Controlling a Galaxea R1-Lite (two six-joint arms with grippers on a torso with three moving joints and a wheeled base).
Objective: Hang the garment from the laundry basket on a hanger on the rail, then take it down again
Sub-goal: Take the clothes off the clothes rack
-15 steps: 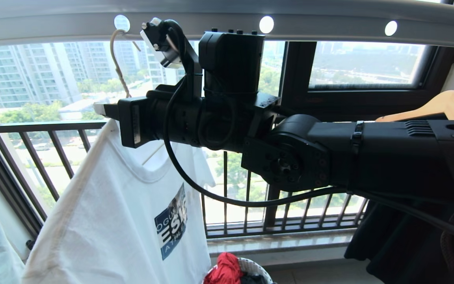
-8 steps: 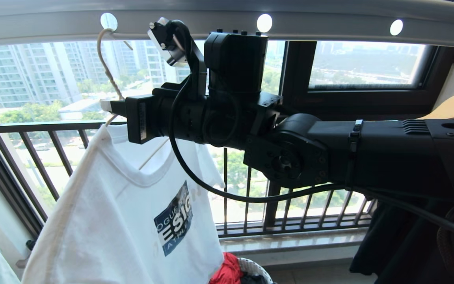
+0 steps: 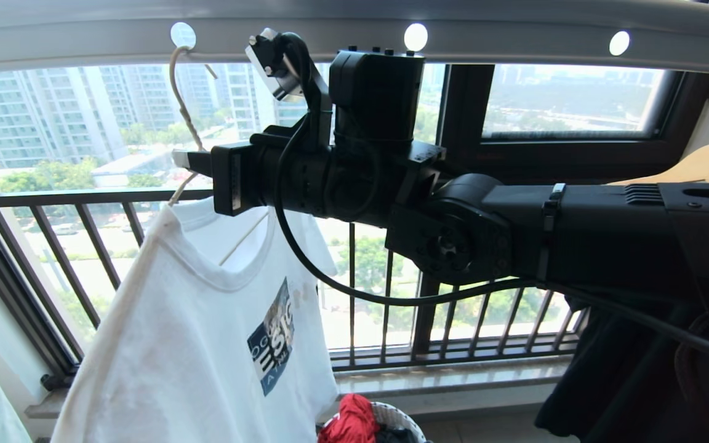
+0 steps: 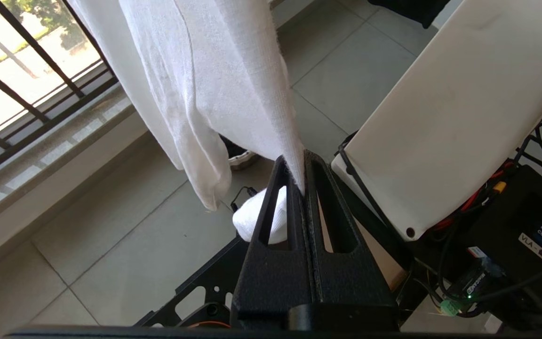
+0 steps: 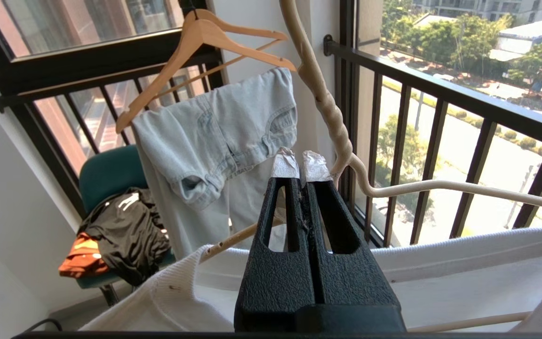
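Note:
The white garment (image 3: 207, 332) hangs on the cream wire hanger (image 3: 183, 104), whose hook sits in a hole of the grey rail (image 3: 514, 46). My right arm reaches across from the right. Its gripper (image 3: 181, 160) is shut with nothing between the taped tips, which rest beside the hanger's twisted neck (image 5: 330, 108), above the shirt's ribbed collar (image 5: 464, 263). My left gripper (image 4: 299, 174) is out of the head view; it is low down and shut on the garment's lower edge (image 4: 214, 70). The laundry basket (image 3: 400, 418) stands on the floor below, with a red cloth in it.
A wooden hanger (image 3: 699, 166) and a black garment (image 3: 607, 369) hang at the right. Pale denim (image 5: 214, 141) hangs at the left on another wooden hanger. The dark balcony railing (image 3: 84, 200) runs behind. A chair with clothes (image 5: 111, 179) stands in the corner.
The right gripper's tip has crept a little right and up along the hanger's neck. The hanger and shirt have swayed slightly. Both grippers have stayed shut.

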